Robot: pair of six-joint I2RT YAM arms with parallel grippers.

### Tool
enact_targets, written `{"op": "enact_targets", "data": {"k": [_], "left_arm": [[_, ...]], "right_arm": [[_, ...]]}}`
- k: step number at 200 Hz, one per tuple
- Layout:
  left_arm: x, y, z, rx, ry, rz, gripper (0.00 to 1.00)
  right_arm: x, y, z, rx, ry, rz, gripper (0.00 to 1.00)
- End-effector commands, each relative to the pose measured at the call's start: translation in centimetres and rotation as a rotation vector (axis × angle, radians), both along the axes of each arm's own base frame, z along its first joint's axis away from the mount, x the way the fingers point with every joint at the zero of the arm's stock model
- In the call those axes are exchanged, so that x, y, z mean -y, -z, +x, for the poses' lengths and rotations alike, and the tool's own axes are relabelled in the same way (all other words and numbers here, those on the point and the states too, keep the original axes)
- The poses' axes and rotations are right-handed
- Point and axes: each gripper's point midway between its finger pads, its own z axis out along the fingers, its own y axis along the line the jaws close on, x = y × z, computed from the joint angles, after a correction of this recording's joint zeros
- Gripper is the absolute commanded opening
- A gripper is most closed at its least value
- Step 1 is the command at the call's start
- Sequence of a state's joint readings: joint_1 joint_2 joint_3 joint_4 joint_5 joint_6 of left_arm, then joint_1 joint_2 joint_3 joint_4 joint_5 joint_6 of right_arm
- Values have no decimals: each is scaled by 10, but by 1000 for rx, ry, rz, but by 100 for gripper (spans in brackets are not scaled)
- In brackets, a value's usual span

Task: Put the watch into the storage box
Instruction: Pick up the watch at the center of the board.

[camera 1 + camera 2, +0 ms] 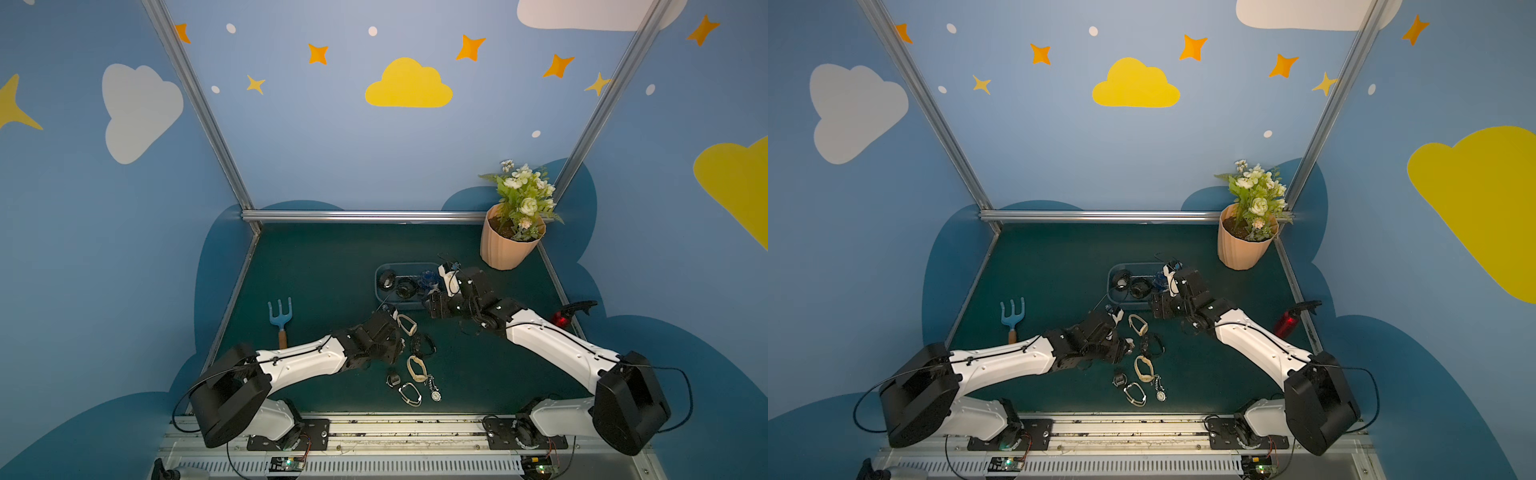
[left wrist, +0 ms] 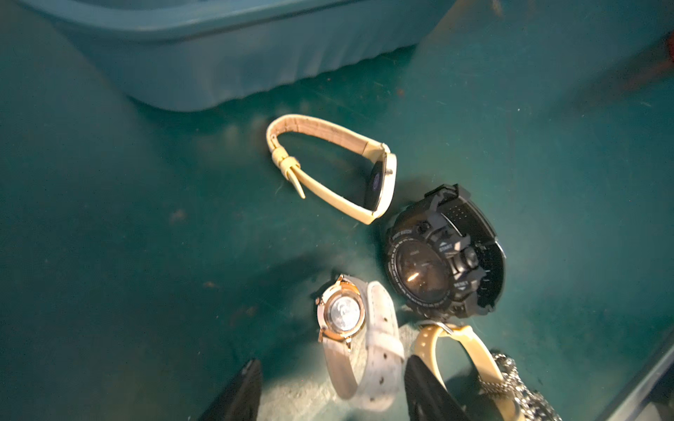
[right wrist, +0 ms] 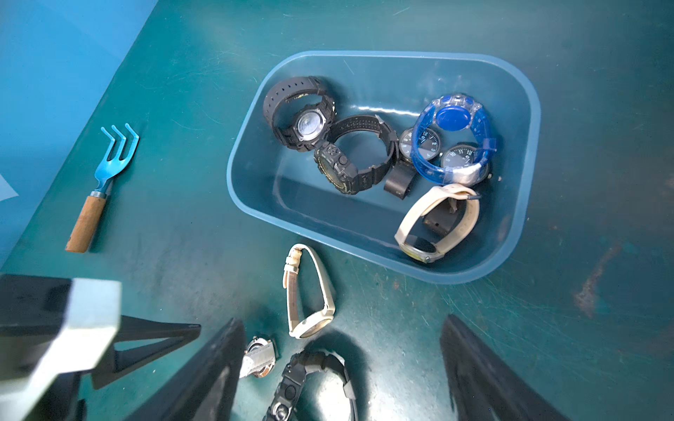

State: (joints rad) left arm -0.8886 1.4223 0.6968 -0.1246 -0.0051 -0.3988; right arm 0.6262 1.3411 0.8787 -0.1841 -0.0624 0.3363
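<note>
The blue-grey storage box (image 3: pixel 248 145) (image 1: pixel 379 286) stands mid-table and holds several watches, black, blue (image 3: pixel 452 138) and cream (image 3: pixel 437 222). In front of it more watches lie loose on the green mat. My left gripper (image 2: pixel 332 362) is low over them. Its fingers straddle a white-strap watch with a gold case (image 2: pixel 379 346) (image 3: pixel 259 357); one finger is close to the strap, the other stands clear of it. A cream watch (image 2: pixel 328 164) (image 1: pixel 406 324) and a black sport watch (image 2: pixel 445 255) lie just beyond. My right gripper (image 3: pixel 343 320) hangs open and empty by the box's near edge.
A peach flower pot (image 1: pixel 509 245) stands at the back right. A blue hand rake (image 1: pixel 280 318) lies at the left and a red bottle (image 1: pixel 559 319) at the right edge. More watches and a chain watch (image 1: pixel 434 392) lie toward the front.
</note>
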Motion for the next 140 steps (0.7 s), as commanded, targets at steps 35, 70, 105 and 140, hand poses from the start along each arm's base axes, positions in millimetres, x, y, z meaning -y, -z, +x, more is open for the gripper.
{"op": "enact_targets", "data": {"k": [35,70,105,140], "left_arm": [[17,0,6,-14,23,-19,31],[17,-5,8,-14,14,-17,27],[12,-7,10,4,-7,-6,16],[10,-16,11,21,-26,-27,8]], "right_arm": [[4,-5,1,21,10,-10,85],[5,-3,0,15,13,-11,85],[4,2,1,4,14,-15,85],[2,0,2,10,9,-11,85]]}}
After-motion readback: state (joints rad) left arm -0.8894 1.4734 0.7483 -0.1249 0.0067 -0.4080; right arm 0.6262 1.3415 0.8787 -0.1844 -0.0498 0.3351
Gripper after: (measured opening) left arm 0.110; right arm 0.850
